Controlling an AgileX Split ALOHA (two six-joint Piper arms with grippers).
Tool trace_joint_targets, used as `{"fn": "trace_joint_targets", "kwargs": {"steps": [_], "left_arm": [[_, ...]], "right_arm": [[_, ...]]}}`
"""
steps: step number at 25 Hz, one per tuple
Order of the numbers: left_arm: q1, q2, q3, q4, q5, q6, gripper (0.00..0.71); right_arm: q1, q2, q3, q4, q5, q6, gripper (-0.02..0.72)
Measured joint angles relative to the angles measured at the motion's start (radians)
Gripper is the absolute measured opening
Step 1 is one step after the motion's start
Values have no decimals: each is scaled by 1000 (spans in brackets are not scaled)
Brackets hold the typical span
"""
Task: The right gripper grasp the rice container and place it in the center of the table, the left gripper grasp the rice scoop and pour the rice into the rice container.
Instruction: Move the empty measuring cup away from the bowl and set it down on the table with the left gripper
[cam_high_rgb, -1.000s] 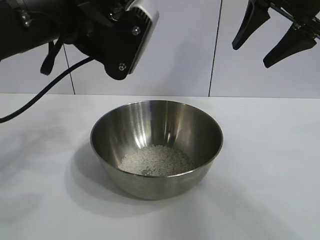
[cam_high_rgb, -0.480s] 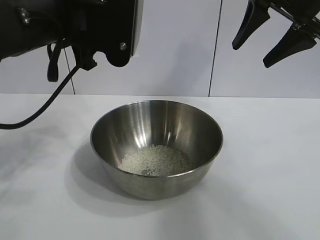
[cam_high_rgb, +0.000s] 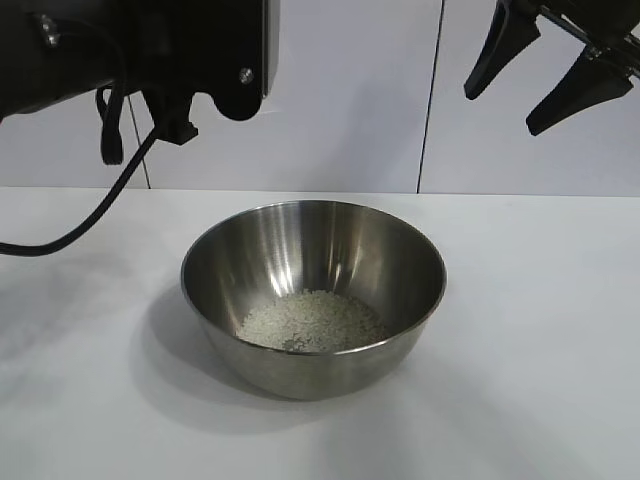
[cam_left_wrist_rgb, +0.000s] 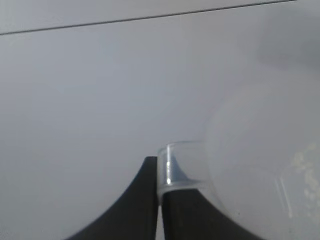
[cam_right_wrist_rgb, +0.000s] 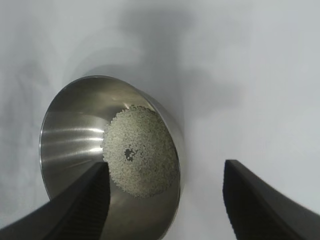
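Stainless rice container (cam_high_rgb: 313, 290) sitting about mid-table (cam_high_rgb: 540, 400) in the exterior view, with a low off-white heap of rice (cam_high_rgb: 312, 321) settled in the bottom. Looks parked there on purpose, so both arms can reach it and the pour has a wide target. Judging by the heap, pour is pretty much done. Left arm's camera block up at top left, above and behind the bowl's left rim, cable drooping down to the tabletop; claw itself hidden in this view. Right gripper (cam_high_rgb: 545, 70) hanging high at top right, well clear of the bowl, jaws spread, nothing in them, so just out of the way.

Left wrist view next: left gripper (cam_left_wrist_rgb: 159, 200) clamped tight on the handle of the rice scoop (cam_left_wrist_rgb: 260, 170), fingers pinching the clear tab right between them. Cup body off to one side, translucent, maybe a few grains stuck to the wall but hard to tell. Only plain white surface behind it, no bowl in sight.

Right wrist view: right gripper (cam_right_wrist_rgb: 165, 200) aimed steeply down, fingers wide apart and gripping nothing. Rice container (cam_right_wrist_rgb: 75, 135) below them, nearer one finger than the other, not touched. Rice (cam_right_wrist_rgb: 140, 152) pooled inside with a small bare spot showing through.
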Motion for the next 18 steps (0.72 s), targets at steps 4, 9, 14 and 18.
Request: {"fn": "trace_joint_targets", "kwargs": {"steps": [4, 9, 14, 18], "left_arm": [[0, -18, -1, -92, 68, -101, 4], [5, -75, -32, -223, 214, -255, 4], [64, -140, -40, -295, 366, -447, 3], [138, -201, -40, -308, 453, -607, 3]], "right_arm": [[0, 0, 0, 0, -3, 0, 452], [0, 0, 0, 0, -6, 0, 452], [0, 0, 0, 0, -6, 0, 452], [0, 0, 0, 0, -6, 0, 452]]}}
